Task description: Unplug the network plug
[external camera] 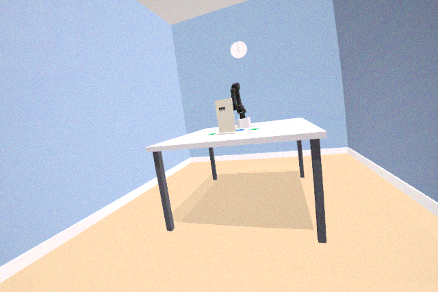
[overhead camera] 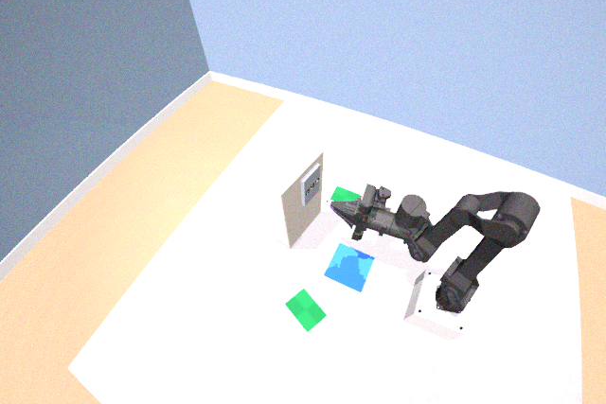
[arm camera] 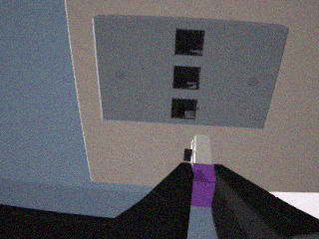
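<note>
My gripper (overhead camera: 332, 204) (arm camera: 199, 173) is shut on the network plug (arm camera: 203, 191), which has a purple rear part and a pale front pointing at the panel. The plug is out of the socket plate (overhead camera: 311, 185) (arm camera: 140, 70) and held in the air in front of the upright beige panel (overhead camera: 298, 219) (external camera: 225, 119) (arm camera: 135, 154). In the wrist view it shows below the plate, whose three dark openings look empty. A blue square (overhead camera: 348, 270) (external camera: 240, 130) lies on the table between the panel and the arm's base. The plug's tab cannot be made out.
One green square (overhead camera: 306, 309) (external camera: 254, 128) lies on the near side of the blue one. Another green square (overhead camera: 344, 193) (external camera: 212, 134) lies behind the gripper, partly hidden by it in the top view. The arm's white base (overhead camera: 430, 308) (external camera: 243, 123) stands on the table.
</note>
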Available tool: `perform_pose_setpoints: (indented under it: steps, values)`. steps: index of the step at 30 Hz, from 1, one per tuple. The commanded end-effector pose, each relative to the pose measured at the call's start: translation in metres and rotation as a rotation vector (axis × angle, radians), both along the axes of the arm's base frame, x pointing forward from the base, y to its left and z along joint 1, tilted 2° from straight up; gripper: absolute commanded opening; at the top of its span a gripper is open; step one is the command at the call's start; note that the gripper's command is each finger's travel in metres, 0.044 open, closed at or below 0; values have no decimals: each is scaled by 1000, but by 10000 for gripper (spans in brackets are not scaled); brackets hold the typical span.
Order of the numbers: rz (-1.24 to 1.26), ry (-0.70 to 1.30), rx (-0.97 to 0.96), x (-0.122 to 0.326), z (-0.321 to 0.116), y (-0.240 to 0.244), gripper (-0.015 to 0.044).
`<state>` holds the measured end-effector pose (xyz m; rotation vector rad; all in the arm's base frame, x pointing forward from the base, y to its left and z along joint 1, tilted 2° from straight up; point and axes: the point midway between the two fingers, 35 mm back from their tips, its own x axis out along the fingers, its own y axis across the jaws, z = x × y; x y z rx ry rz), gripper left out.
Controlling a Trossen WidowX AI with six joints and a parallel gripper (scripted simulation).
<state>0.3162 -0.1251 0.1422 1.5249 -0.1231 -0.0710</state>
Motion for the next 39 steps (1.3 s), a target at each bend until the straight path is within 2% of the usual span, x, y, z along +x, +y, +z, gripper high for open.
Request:
perform_pose_setpoints:
  steps: [1,39]
  values:
    - [4,-4,4,-3,1,2,0]
    - [4,-4,3,-15,50,12,0]
